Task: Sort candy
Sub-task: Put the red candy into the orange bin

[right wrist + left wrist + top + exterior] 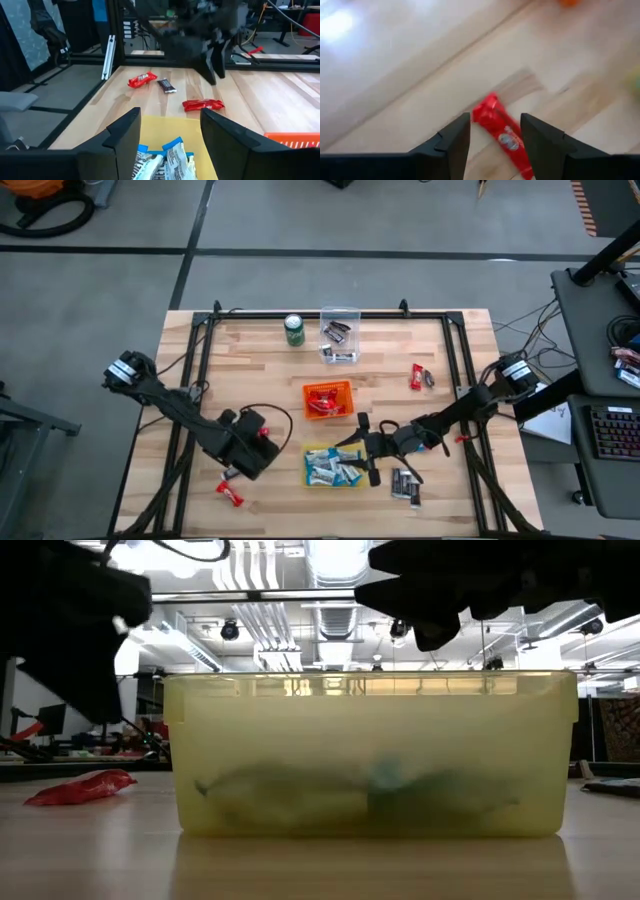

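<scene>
Left gripper (492, 137), jaws open, poised over red candy bar (502, 135): best straddled squarely, lowered, then closed gently. Right gripper (167, 132) open above yellow bin (308, 477).

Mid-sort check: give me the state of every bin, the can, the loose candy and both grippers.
left gripper: open, over a red candy on the table
right gripper: open, empty, above the yellow bin
yellow bin: holds blue-and-white candy
orange bin: holds red candy
clear bin: holds dark candy
green can: upright
dark candy: loose beside yellow bin
</scene>
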Robot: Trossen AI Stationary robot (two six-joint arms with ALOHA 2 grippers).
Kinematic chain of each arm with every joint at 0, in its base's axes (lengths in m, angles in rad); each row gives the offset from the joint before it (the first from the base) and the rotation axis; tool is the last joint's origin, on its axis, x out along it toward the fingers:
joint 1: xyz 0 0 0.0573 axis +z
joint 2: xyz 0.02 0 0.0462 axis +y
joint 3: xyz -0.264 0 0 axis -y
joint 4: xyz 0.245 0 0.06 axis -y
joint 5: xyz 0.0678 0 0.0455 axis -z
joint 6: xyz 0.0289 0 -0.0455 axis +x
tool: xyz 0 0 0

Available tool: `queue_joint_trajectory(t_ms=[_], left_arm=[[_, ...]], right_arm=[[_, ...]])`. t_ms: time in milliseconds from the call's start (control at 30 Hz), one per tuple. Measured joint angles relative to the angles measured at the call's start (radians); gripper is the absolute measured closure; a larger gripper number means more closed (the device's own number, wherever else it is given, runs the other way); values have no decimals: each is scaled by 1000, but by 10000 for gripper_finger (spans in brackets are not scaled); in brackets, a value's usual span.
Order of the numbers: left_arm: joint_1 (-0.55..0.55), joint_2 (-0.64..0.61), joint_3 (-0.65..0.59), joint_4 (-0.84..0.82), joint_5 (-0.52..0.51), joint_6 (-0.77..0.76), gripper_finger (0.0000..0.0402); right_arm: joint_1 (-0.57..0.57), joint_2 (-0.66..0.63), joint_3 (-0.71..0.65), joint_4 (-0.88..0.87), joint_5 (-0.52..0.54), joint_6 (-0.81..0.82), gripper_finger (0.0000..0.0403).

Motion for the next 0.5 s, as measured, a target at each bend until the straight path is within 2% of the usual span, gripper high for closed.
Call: queue_joint_trajectory(t_ms=[200,367,500], left_arm=[[3,58,0,81,39,-15,249],[4,109,0,98,161,-73,249],[7,144,0,99,163,-73,249]], right_arm=[[0,-5,0,-2,0,-9,209],[0,-10,0,-7,0,-32,209],[-4,-14,0,-8,0,-57,209]])
